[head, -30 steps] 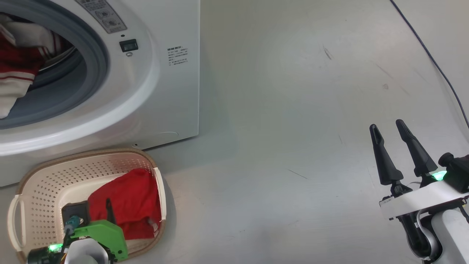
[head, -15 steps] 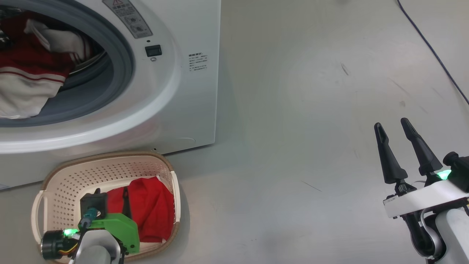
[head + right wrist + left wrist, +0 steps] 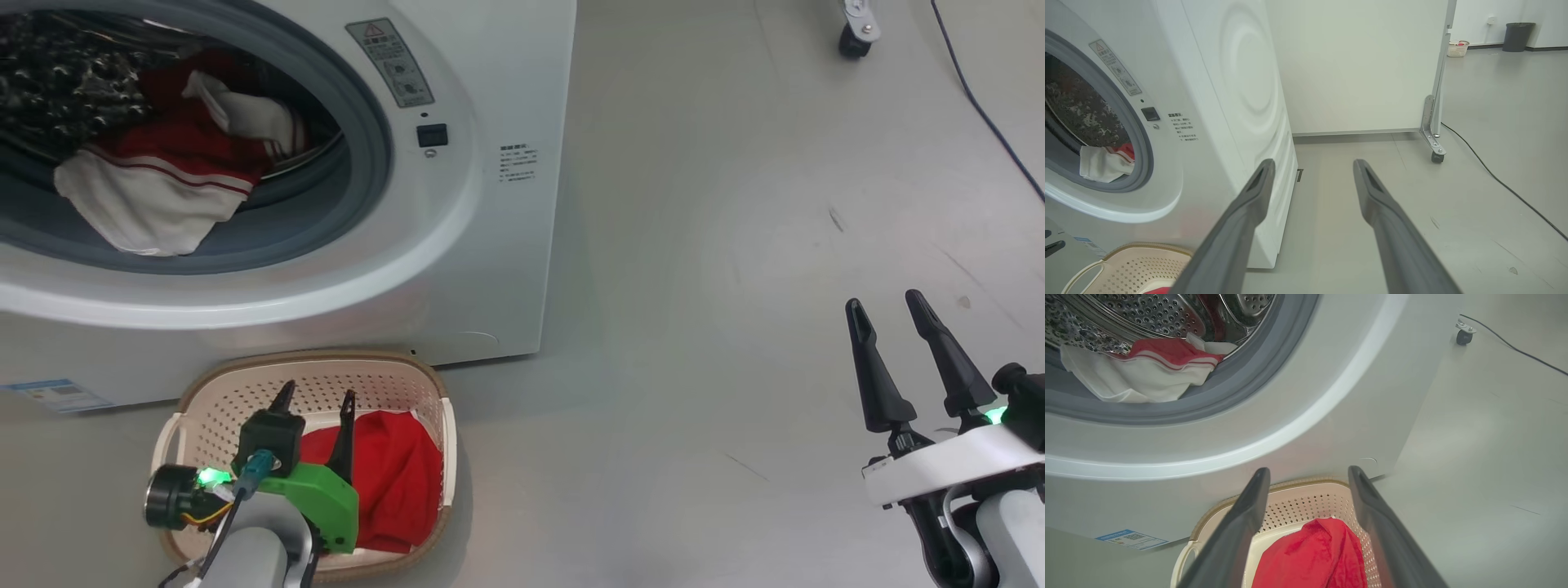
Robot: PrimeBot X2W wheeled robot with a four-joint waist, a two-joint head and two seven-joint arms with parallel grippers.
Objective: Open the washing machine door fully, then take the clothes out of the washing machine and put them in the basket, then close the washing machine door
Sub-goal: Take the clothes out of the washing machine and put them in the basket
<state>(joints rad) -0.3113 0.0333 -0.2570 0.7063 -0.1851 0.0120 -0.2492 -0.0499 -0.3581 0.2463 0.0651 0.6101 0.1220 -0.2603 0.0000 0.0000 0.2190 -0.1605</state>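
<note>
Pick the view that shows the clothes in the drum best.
Head view: the clothes lie in full sight inside the open washing machine, white cloth spilling onto the grey seal. Left wrist view has them too, foreshortened from below. Right wrist view catches a white-and-red edge past the rim.

Bright, even light, with a soft, faint shadow beside the basket (image 3: 310, 357). A pale sheen runs along the washing machine (image 3: 506, 269) front. Both wrist views bow at their edges.
</note>
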